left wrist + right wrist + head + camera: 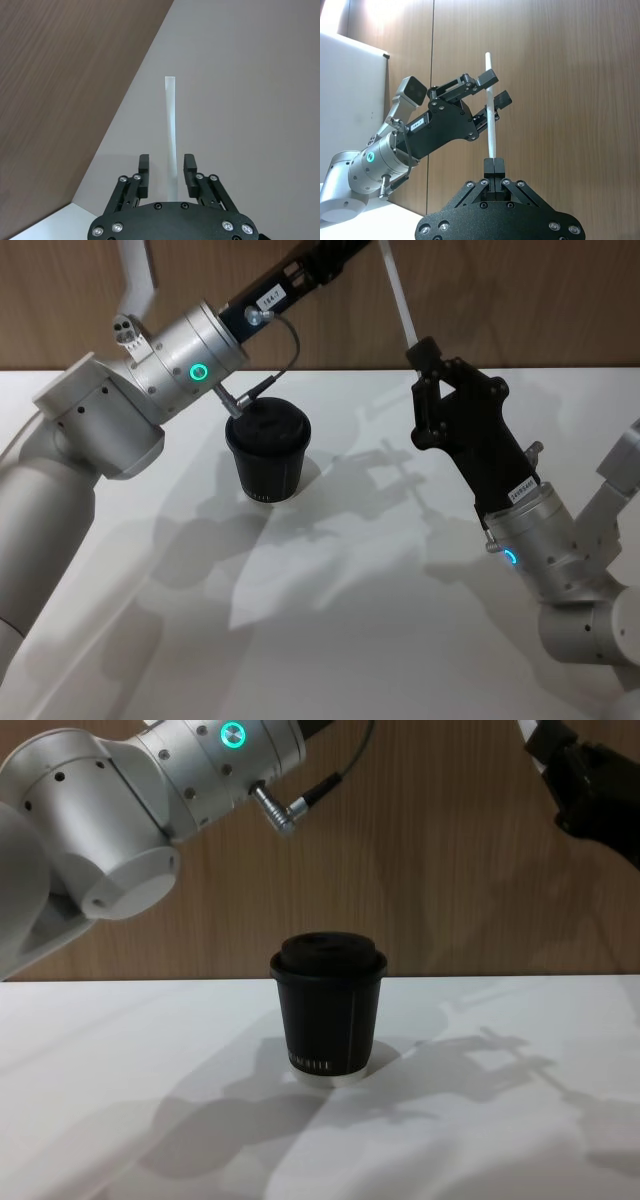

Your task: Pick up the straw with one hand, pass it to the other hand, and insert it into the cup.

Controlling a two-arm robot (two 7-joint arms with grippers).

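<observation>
The thin white plastic drinking straw (491, 130) is up in the air, well above the white tabletop (350, 620). The right arm's black two-finger gripper (420, 348) has it: in the right wrist view the two fingers are pressed together on the straw's lower end. From there the straw stands straight out past the fingertips, in line with the gripper.

In the head view its long axis is steep. It climbs from the right gripper up and towards the robot's left, and runs off the top of the frame.

The left arm's long black gripper (495, 89), on its silver wrist with the glowing green ring, is up at the straw's upper part. Its fingers (189, 168) are spread, one on each side of the straw. The left wrist view shows a gap on either side, narrower at one finger. The free tip of the straw pokes out beyond those fingers.

Down below, the small black paper cup (267, 455) with its black domed lid stands upright on the table. It sits under the left wrist, well apart from the straw.
</observation>
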